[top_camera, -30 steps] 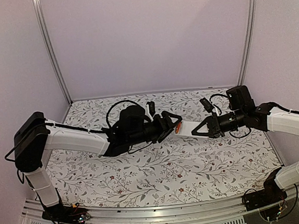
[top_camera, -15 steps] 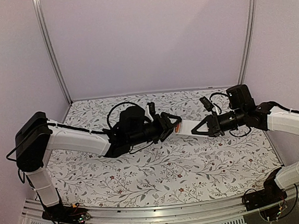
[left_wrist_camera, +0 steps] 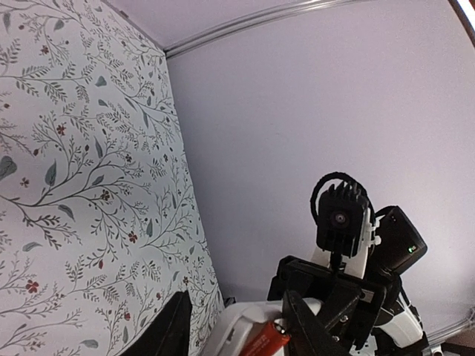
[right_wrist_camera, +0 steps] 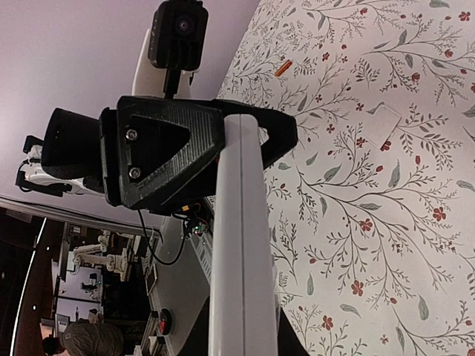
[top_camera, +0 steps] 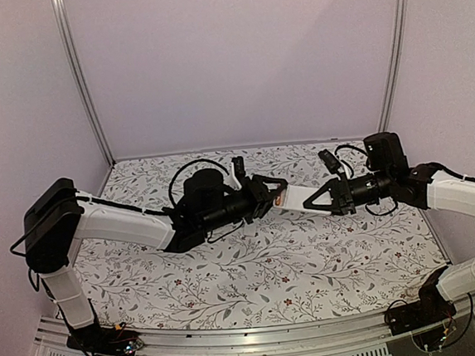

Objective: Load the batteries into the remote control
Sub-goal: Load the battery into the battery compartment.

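Top external view: above the floral table (top_camera: 254, 276) the two arms met in mid-air near its centre. The right gripper (top_camera: 316, 201) was clamped tight on one end of the remote control (top_camera: 299, 196), holding the slim white handset off the surface with its free end offered leftward. The left gripper (top_camera: 274, 196) enclosed that free end. A second before, its jaws had gaped wide; they had since drawn in to roughly half that spread, and the gripper had crept a little farther over the handset. In the left wrist view its fingers (left_wrist_camera: 172, 330) stood to either side of the white body with a gap remaining on one side, so no grip was yet established. One orange-red battery (left_wrist_camera: 266, 343) lay against the remote between those fingers. It had stayed put while the jaws were wide, which suggests that it rested in the compartment rather than in the gripper; how fully it was seated could not be judged. The closing was probably meant to press it home. In the right wrist view a second battery (right_wrist_camera: 284, 69) lay on the table, well apart, not yet loaded.
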You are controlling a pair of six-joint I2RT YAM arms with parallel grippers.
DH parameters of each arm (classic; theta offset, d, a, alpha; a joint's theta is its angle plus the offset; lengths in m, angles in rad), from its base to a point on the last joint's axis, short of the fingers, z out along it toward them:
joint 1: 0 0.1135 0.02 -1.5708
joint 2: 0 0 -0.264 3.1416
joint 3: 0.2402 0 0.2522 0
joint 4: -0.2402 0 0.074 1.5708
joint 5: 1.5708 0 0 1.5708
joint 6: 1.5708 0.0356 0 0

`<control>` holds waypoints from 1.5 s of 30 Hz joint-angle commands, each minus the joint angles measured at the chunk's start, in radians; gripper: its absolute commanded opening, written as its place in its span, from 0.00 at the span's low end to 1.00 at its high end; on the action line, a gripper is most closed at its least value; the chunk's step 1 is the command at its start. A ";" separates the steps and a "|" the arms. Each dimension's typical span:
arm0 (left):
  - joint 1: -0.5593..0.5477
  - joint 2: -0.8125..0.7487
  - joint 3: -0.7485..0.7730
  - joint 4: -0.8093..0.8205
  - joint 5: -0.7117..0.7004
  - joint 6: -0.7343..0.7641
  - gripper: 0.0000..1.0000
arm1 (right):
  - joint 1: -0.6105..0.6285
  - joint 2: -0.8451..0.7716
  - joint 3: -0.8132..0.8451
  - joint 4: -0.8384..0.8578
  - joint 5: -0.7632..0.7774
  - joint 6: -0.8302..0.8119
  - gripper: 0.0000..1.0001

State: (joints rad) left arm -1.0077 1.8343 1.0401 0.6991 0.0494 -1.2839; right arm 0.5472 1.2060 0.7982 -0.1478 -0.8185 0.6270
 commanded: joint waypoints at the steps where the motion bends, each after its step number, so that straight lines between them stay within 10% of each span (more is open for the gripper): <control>1: 0.005 0.007 -0.043 0.007 0.001 0.010 0.39 | 0.005 -0.050 0.001 0.172 -0.104 0.045 0.00; 45: 0.020 0.027 -0.062 0.085 0.231 0.064 0.29 | -0.010 -0.136 0.009 0.272 -0.132 0.115 0.00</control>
State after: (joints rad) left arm -0.9909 1.8088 1.0271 0.8806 0.2298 -1.2022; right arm 0.5430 1.1244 0.7856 -0.0429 -0.9245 0.7666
